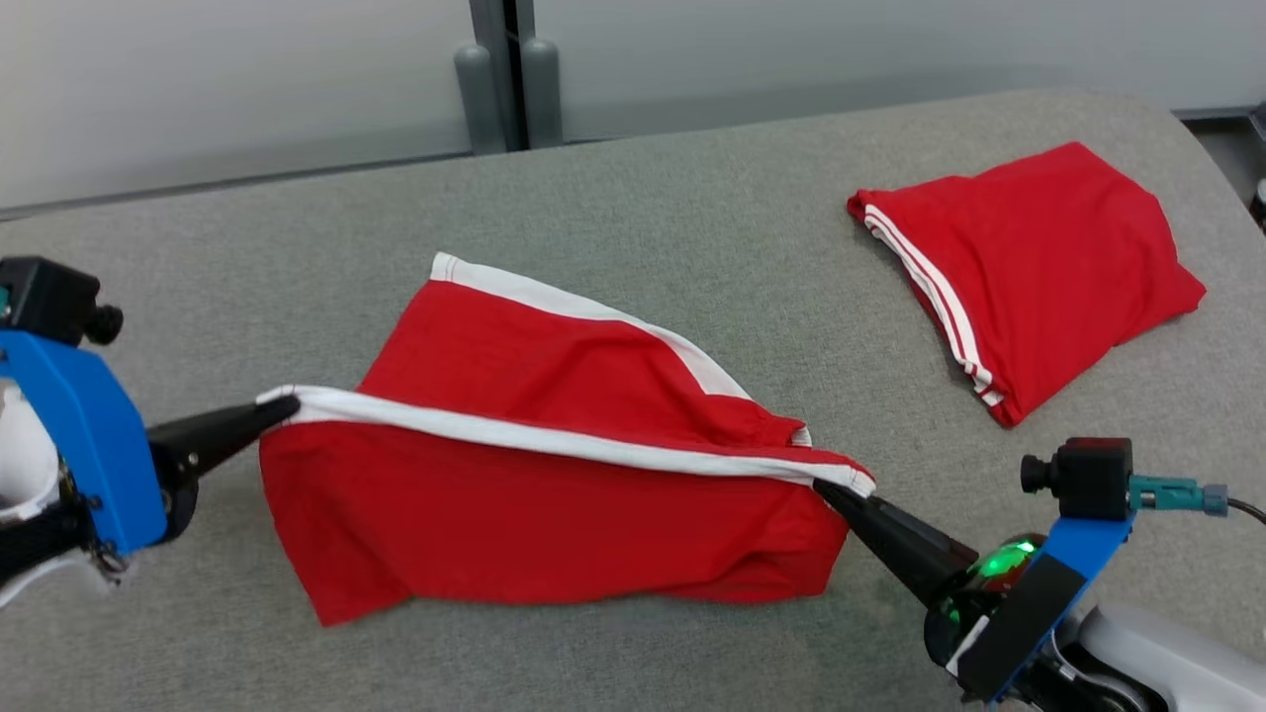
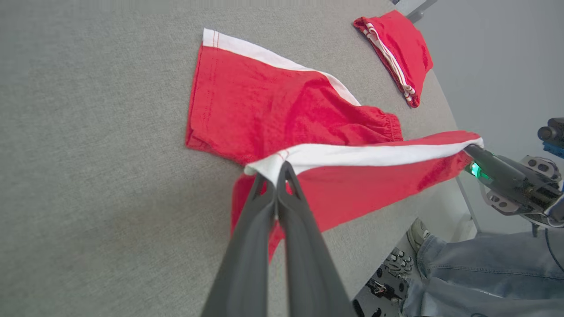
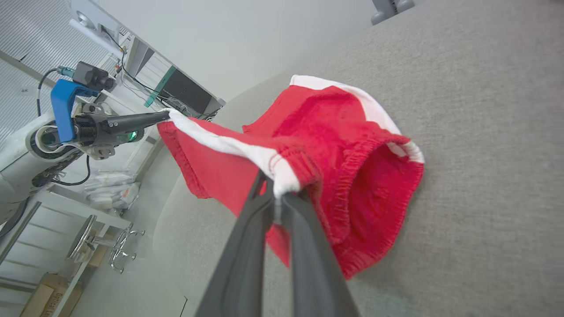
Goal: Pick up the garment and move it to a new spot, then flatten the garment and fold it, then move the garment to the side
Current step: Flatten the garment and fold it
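The left gripper pinches one end of the white side stripe of the red shorts. The right gripper pinches the other end at the waistband, so that edge is stretched between them above the grey table. The far leg lies flat on the table at its middle. A folded garment lies well apart, far right.

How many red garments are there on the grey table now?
2. The red shorts are in the middle, their white stripe pinched by the left gripper and the right gripper. The folded garment lies apart at the far right of the table.
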Robot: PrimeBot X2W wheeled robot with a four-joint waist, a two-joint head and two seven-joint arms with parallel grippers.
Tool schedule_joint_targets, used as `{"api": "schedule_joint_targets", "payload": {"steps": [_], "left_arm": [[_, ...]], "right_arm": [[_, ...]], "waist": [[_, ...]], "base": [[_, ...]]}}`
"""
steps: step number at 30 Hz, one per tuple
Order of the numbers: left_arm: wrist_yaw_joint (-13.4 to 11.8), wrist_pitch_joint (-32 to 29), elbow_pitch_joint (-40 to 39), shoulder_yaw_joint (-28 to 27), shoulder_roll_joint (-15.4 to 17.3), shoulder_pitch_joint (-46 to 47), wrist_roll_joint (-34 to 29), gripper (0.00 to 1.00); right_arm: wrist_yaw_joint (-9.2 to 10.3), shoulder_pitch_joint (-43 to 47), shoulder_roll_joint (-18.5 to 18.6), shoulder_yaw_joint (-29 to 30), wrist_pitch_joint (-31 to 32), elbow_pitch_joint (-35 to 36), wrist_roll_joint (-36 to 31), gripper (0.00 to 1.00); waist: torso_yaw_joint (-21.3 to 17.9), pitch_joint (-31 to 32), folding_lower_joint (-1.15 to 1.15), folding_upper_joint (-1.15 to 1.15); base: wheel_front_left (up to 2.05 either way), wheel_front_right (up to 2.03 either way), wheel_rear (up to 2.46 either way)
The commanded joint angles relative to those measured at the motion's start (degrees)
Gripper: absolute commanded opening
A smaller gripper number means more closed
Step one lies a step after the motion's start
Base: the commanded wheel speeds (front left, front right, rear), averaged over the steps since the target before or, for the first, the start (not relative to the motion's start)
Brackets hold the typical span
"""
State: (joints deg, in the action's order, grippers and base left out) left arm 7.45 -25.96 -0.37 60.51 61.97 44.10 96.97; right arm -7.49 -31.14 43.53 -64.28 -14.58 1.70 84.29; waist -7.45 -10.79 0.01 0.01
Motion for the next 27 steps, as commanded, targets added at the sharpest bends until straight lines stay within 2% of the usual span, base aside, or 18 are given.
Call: {"api": "schedule_joint_targets", "payload": {"steps": [1, 9, 15, 19, 27], "left_arm": [[0.1, 0.0, 1.8, -0.8, -1.3, 2.4, -1.7, 0.00], [0.1, -0.2, 8.4, -2.5, -5.8, 9.7, -7.5, 0.00], [0.1, -2.9, 15.0, -1.6, -9.2, 15.8, -11.5, 0.00], [0.1, -2.6, 19.0, -1.2, -11.5, 19.2, -13.3, 0.00], [0.1, -1.7, 25.4, 1.3, -14.2, 22.5, -15.5, 0.00]], "right_arm": [[-0.01, -0.7, -1.4, 1.5, -0.5, -1.6, -0.8, 0.00], [-0.01, -2.6, -8.4, 8.0, -0.6, -7.6, -3.6, 0.00], [-0.01, -4.6, -12.1, 9.6, -0.6, -11.3, -4.8, 0.00], [-0.01, -6.3, -14.5, 9.7, -0.7, -13.8, -5.4, 0.00], [-0.01, -11.1, -18.4, 5.3, -0.6, -16.7, -6.3, 0.00]], "waist": [[-0.4, -1.7, -0.01, -0.01], [-3.5, -8.2, -0.01, -0.01], [-5.4, -12.3, -0.01, -0.01], [-6.6, -14.4, -0.01, -0.01], [-8.6, -16.9, -0.01, -0.01]], "base": [[0.00, 0.00, 0.00], [0.00, 0.00, 0.00], [0.00, 0.00, 0.00], [0.00, 0.00, 0.00], [0.00, 0.00, 0.00]]}}
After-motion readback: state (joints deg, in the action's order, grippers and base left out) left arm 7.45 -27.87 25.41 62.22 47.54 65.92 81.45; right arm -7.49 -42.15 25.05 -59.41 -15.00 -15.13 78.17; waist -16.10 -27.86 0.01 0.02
